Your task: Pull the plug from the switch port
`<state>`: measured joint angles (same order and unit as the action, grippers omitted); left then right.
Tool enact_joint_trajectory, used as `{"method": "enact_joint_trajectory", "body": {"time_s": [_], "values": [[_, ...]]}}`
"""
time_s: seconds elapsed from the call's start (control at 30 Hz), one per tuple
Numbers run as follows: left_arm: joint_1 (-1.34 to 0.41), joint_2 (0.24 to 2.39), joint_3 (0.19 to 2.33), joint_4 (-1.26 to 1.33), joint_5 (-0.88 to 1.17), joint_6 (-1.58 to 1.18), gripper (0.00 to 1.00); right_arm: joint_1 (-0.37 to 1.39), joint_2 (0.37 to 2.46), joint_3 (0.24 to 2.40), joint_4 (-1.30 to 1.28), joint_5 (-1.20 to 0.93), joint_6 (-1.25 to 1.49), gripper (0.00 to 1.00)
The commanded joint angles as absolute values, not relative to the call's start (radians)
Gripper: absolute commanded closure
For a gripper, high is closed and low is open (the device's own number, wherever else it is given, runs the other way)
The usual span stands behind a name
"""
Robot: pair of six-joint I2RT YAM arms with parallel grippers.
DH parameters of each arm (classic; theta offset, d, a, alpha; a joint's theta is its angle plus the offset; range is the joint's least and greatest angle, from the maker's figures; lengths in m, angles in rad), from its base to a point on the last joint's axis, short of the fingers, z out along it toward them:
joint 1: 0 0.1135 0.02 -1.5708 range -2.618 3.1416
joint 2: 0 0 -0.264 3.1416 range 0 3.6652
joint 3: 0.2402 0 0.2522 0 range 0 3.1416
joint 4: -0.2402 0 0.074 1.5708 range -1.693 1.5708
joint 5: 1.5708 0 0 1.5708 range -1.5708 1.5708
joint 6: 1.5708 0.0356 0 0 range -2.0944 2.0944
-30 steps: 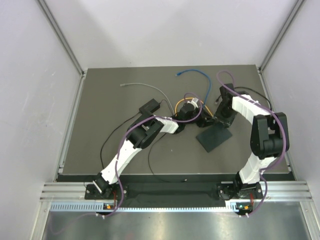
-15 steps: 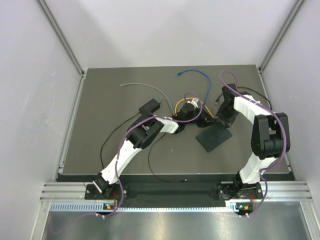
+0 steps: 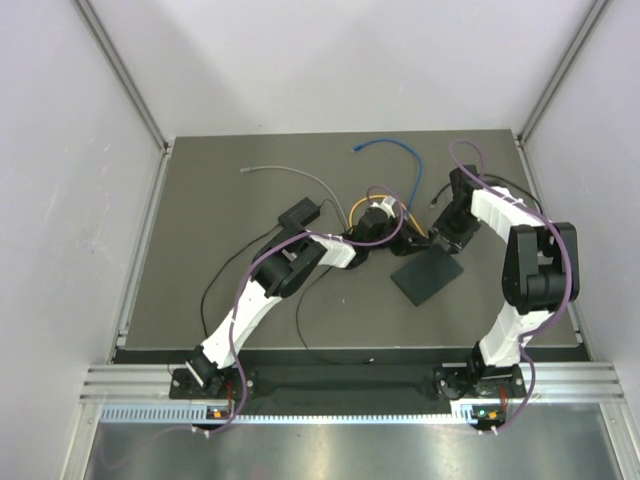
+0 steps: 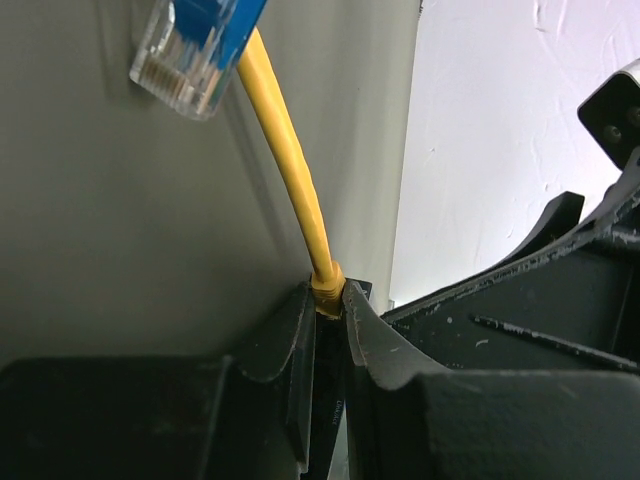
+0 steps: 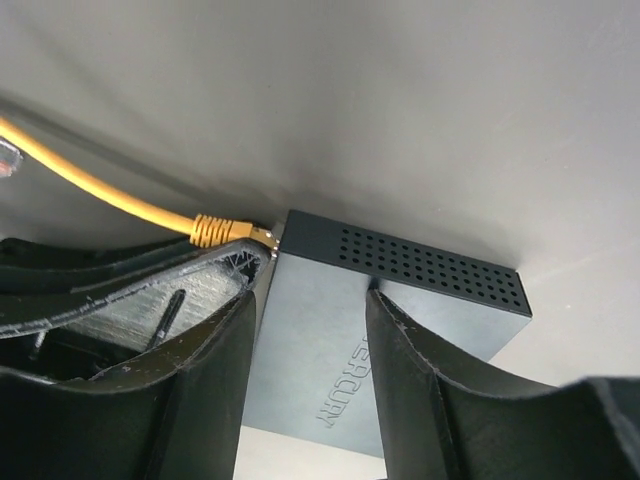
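On the dark grey tabletop (image 3: 200, 230), the small plug (image 5: 263, 234) of the yellow cable (image 5: 100, 188) was seen seated in the side of the flat matte black switch box (image 5: 300, 365), at its corner. The cable's yellow boot (image 4: 327, 279) was clenched by the left claw (image 4: 327, 300). The right claw (image 5: 312, 295) was held part-open over the box.

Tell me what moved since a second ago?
The right arm shifted a little toward its right; the right pincer stays over the black switch box. Nothing was grabbed or let go. The left pincer stays shut on the yellow cable at its plug end. The box and the blue cable have not moved.
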<state>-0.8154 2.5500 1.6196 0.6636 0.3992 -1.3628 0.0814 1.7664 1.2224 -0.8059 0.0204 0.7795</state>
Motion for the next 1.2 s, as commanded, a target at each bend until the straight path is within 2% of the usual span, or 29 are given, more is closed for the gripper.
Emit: {"method": "enact_joint_trajectory", "body": {"time_s": [0.0, 0.27, 0.6, 1.17], "values": [[-0.805, 2.534, 1.578, 0.580, 0.371, -1.296, 1.00, 0.066, 1.807, 1.259, -0.813, 0.051, 0.811, 0.51], [-0.807, 2.533, 1.543, 0.675, 0.357, -1.270, 1.00, 0.066, 1.833, 1.298, -0.862, 0.118, 0.798, 0.52], [-0.811, 2.525, 1.566, 0.634, 0.341, -1.184, 1.00, 0.066, 1.856, 1.315, -0.888, 0.163, 0.776, 0.54], [-0.815, 2.520, 1.568, 0.617, 0.337, -1.152, 1.00, 0.069, 1.911, 1.347, -0.897, 0.152, 0.746, 0.50]]}}
